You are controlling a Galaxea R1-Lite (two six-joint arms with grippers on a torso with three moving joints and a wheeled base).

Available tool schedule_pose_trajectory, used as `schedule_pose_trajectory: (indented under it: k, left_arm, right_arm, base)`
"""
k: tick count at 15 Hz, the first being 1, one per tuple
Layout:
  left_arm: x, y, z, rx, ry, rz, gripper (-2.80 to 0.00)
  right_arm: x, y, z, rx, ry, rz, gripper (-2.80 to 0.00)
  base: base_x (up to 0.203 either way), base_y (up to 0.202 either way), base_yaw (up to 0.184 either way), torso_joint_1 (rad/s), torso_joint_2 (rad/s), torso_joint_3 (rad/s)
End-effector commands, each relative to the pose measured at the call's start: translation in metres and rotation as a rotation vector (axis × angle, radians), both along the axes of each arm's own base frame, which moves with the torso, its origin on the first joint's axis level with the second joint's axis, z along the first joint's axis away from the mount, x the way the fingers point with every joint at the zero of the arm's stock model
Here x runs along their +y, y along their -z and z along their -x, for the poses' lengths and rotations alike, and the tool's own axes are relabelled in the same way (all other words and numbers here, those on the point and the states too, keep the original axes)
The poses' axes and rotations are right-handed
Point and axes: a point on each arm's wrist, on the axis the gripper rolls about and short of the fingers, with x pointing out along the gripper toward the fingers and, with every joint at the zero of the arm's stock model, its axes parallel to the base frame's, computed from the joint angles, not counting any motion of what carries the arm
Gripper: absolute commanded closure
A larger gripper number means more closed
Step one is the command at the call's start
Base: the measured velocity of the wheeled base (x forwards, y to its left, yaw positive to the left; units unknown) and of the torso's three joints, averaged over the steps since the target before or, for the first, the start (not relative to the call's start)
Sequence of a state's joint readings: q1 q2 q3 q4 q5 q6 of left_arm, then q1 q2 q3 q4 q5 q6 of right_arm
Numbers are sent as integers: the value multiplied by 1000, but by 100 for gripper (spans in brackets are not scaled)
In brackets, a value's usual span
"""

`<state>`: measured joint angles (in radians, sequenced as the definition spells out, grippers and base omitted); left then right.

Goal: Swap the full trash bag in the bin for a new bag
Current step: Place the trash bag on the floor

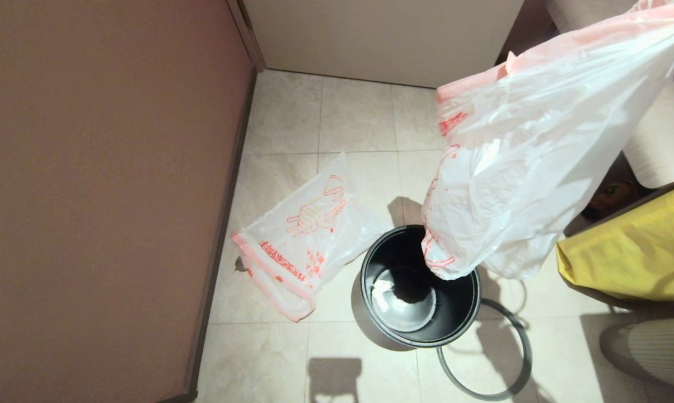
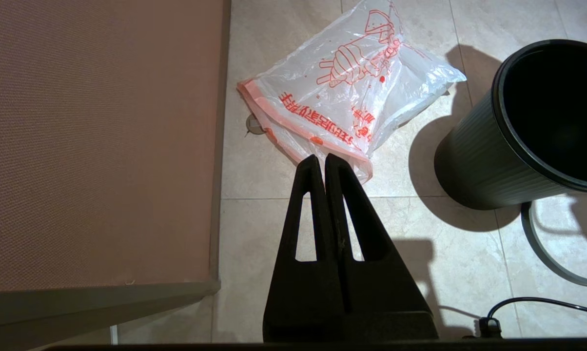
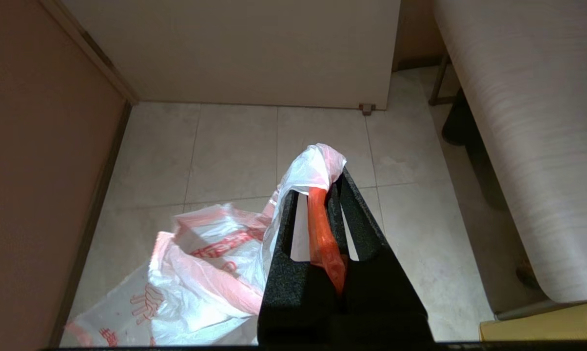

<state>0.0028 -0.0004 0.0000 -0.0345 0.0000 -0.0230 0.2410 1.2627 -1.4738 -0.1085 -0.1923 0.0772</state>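
Right end effector (image 3: 333, 181) clenched on full trash bag (image 1: 516, 168) hem, bag hanging upper right over bin (image 1: 421, 285). Left end effector (image 2: 321, 163) clenched, empty, above new bag (image 1: 303, 240) centre-left on floor.

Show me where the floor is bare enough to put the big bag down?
Bare tiles lie between the white back wall and the new bag. Around the bin it is crowded: grey hoop, yellow bag.
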Motion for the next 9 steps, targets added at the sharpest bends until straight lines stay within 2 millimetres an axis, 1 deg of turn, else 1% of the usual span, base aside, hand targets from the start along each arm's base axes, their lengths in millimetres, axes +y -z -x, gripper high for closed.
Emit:
schedule_pose_trajectory:
  k: [1, 3, 5, 6, 8, 9]
  left_arm:
    - [0, 0, 0, 0, 0, 0, 0]
    - [0, 0, 0, 0, 0, 1, 0]
    - [0, 0, 0, 0, 0, 0, 0]
    - [0, 0, 0, 0, 0, 0, 0]
    - [0, 0, 0, 0, 0, 0, 0]
    - [0, 0, 0, 0, 0, 1, 0]
  right_arm:
    - [-4, -18, 5, -22, 17, -16, 0]
    - [-9, -17, -9, 9, 74, -13, 0]
    - [-11, -14, -30, 34, 108, -9, 0]
    - [-16, -14, -39, 39, 133, -9, 0]
    - [-26, -4, -65, 89, 171, 2, 0]
    - [-31, 7, -87, 132, 189, 8, 0]
  base:
    - [0, 0, 0, 0, 0, 0]
    - [0, 0, 0, 0, 0, 0]
    - [0, 0, 0, 0, 0, 0]
    - [0, 0, 0, 0, 0, 0]
    - [0, 0, 0, 0, 0, 0]
    - [0, 0, 0, 0, 0, 0]
